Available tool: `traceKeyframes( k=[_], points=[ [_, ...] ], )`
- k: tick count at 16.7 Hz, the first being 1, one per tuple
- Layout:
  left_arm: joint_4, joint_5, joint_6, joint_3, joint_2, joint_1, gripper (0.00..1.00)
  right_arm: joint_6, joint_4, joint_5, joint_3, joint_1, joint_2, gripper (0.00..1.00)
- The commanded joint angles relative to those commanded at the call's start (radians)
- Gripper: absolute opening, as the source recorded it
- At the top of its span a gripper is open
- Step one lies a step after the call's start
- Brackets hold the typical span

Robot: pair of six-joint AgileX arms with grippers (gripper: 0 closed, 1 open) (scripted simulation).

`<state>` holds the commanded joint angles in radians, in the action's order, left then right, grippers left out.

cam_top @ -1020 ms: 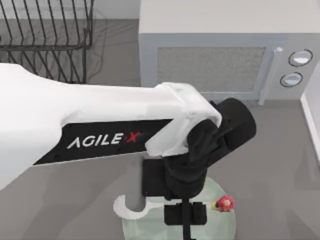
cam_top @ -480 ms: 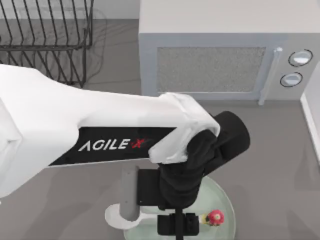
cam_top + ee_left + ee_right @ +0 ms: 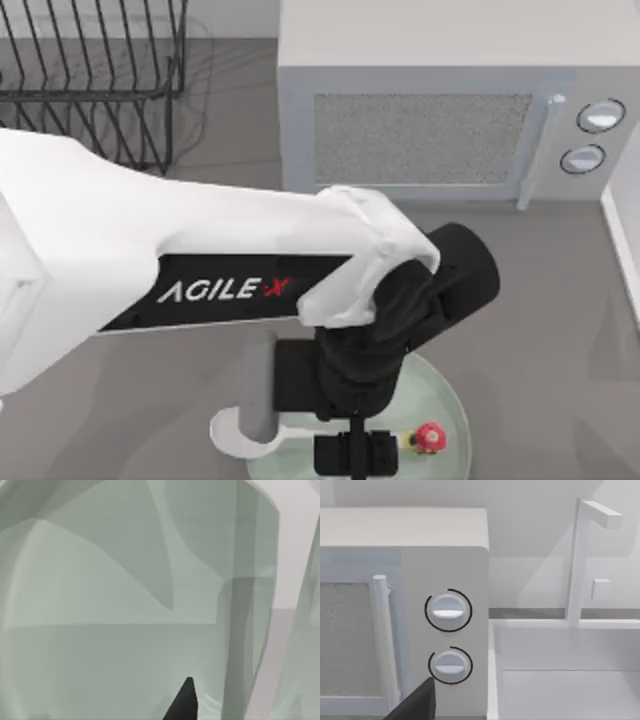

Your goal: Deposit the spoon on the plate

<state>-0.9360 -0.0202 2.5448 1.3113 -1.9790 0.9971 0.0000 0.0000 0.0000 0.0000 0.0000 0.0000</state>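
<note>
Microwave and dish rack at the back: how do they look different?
The microwave is a solid pale box with two knobs; the dish rack is an open frame of thin dark wires. The microwave sits back right, the dish rack back left. Both stand on the grey table.

A rendered kitchen counter: a pale grey microwave [image 3: 440,120] with a mesh window and two round dials [image 3: 448,611] stands at the back of the grey table [image 3: 560,330], a black wire dish rack [image 3: 90,70] sits at the left, and a white sink with faucet [image 3: 580,560] adjoins the microwave
</note>
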Motion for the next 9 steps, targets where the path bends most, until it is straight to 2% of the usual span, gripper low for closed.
traceKeyframes(
  k=[3,9],
  points=[
    [0.000,0.000,0.000,0.000,0.000,0.000,0.98,0.000,0.000,0.000,0.000,0.000,0.000,1.00],
    [0.000,0.000,0.000,0.000,0.000,0.000,1.00,0.000,0.000,0.000,0.000,0.000,0.000,1.00]
  ],
)
